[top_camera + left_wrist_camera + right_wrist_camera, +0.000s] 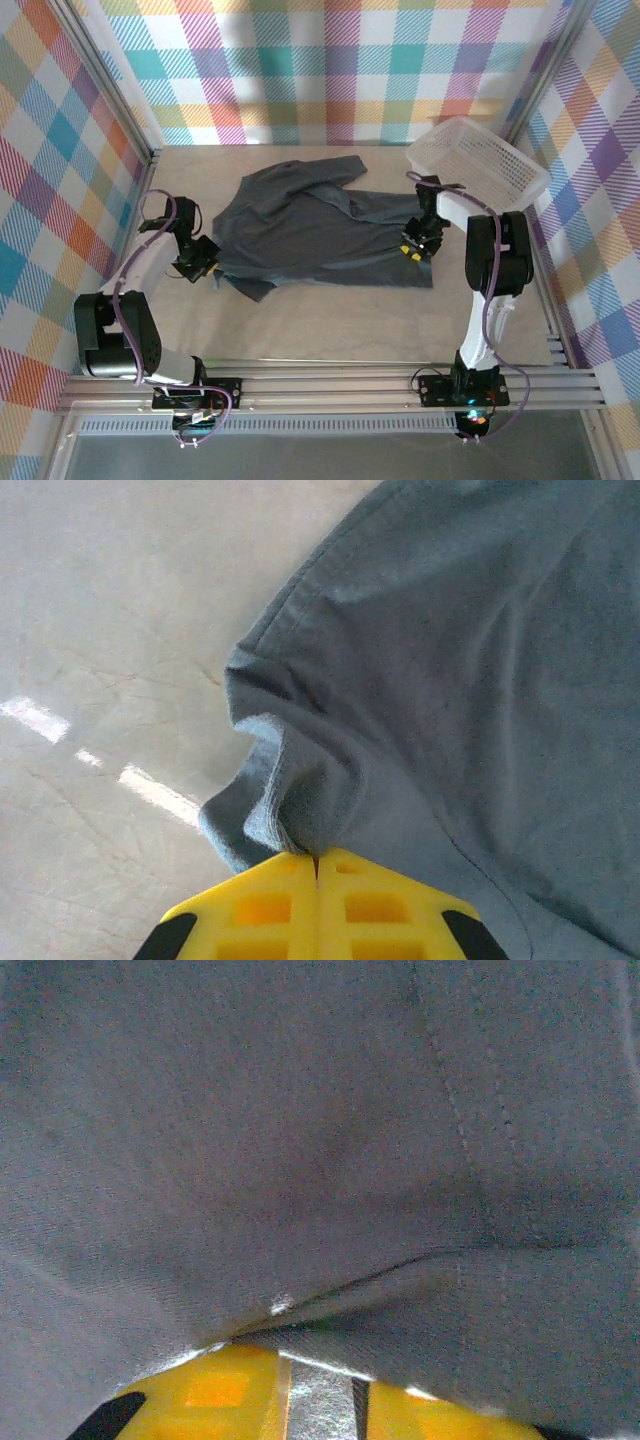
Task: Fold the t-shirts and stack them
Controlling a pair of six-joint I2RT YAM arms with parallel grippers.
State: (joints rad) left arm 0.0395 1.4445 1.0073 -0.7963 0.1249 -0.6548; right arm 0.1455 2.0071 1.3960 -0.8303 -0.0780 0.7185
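Watching one dark charcoal-grey t-shirt [310, 225] lying rumpled across the middle of the pale table [330, 320].

From overhead I see it spread wide but uneven, with folds bunched at its far side and a white perforated basket [480, 155] tilted just beyond its right end. My left gripper [317, 858] has its yellow pads pressed together on a puckered fold of the stitched edge, at the shirt's left side. My right gripper [318, 1385] sits under draped cloth at the right edge, and its jaws stand partly open.
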